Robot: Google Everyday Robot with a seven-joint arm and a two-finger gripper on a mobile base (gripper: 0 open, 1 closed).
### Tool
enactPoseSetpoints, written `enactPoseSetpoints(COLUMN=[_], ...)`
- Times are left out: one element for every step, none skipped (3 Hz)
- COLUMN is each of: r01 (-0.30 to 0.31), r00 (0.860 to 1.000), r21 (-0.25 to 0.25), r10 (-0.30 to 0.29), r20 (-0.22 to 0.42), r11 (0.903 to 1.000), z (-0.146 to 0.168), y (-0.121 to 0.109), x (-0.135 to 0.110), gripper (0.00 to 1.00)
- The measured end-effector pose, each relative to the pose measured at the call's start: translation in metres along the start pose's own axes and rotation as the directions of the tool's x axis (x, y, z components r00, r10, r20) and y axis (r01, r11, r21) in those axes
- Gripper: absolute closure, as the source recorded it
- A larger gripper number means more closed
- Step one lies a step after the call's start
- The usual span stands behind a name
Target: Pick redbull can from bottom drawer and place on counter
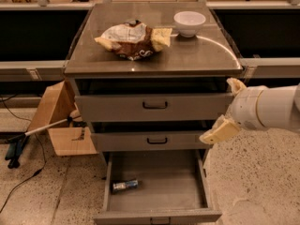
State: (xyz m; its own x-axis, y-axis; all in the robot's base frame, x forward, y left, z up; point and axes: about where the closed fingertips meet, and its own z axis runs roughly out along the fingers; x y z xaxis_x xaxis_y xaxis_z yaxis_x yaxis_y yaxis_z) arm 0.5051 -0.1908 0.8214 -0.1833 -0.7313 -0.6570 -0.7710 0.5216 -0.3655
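The redbull can (124, 186) lies on its side at the front left of the open bottom drawer (159, 213). The counter (197, 50) is the glossy grey top of the cabinet. My gripper (226, 109) hangs at the cabinet's right edge, level with the two upper drawers, above and to the right of the can. It is open and empty, with one cream finger (236, 85) up and the other finger (218, 132) down.
A yellow-brown-white snack bag (133, 40) and a white bowl (189, 23) sit on the counter. The two upper drawers (154, 106) stand slightly pulled out. A cardboard box (58, 121) and cables lie on the floor to the left.
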Motion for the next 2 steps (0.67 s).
enactPoseSetpoints(r01=[0.000, -0.009], r00=[1.000, 1.000], r21=[0.041, 0.034], r10=[0.000, 0.009], r20=[0.004, -0.001], r11=[0.9992, 0.9994], z=[0.0021, 0.0061], y=[-0.0095, -0.0087], x=[-0.0005, 0.0027], gripper=[0.00, 0.00])
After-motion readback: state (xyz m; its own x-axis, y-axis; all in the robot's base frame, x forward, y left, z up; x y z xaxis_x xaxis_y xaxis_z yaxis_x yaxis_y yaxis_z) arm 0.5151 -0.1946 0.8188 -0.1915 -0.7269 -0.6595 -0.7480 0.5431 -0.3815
